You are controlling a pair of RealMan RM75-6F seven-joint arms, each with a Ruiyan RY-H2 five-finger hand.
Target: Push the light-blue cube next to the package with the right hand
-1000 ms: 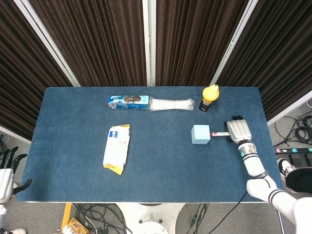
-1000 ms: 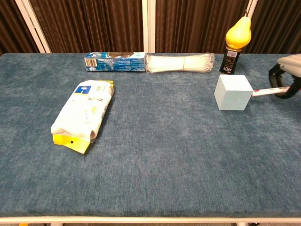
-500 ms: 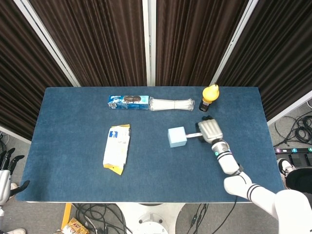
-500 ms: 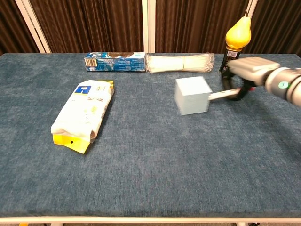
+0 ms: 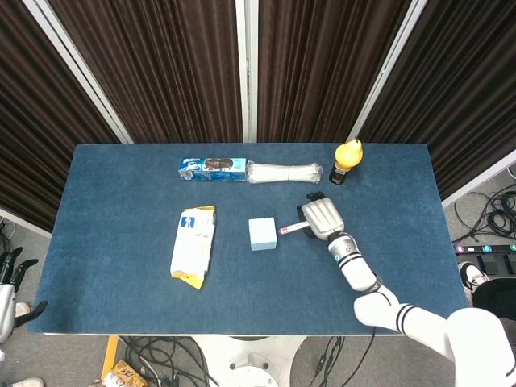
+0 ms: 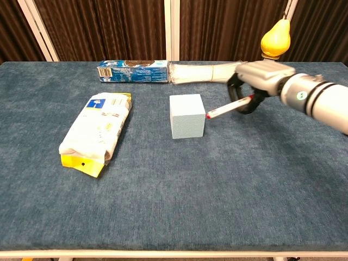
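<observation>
The light-blue cube (image 5: 262, 234) (image 6: 187, 116) sits mid-table, a short way right of the white and yellow package (image 5: 193, 245) (image 6: 98, 132), with bare cloth between them. My right hand (image 5: 320, 218) (image 6: 255, 81) is just right of the cube, a white marker's red tip pointing toward its right face and the fingers curled in. The marker's tip is at the cube's edge; I cannot tell whether it touches. The hand holds the marker. My left hand (image 5: 10, 278) hangs off the table's front left corner, fingers apart and holding nothing.
Along the far edge lie a blue cookie box (image 5: 213, 168) (image 6: 132, 71), a bundle of white ties (image 5: 282, 172) (image 6: 206, 72) and a dark bottle with a yellow top (image 5: 347, 161) (image 6: 273, 41), just behind my right hand. The blue table cloth (image 5: 121, 201) reaches the curtains at the back.
My right hand has swept left across the table with the marker against the cube. The cube has slid from the right side to mid-table, closer to the package.
</observation>
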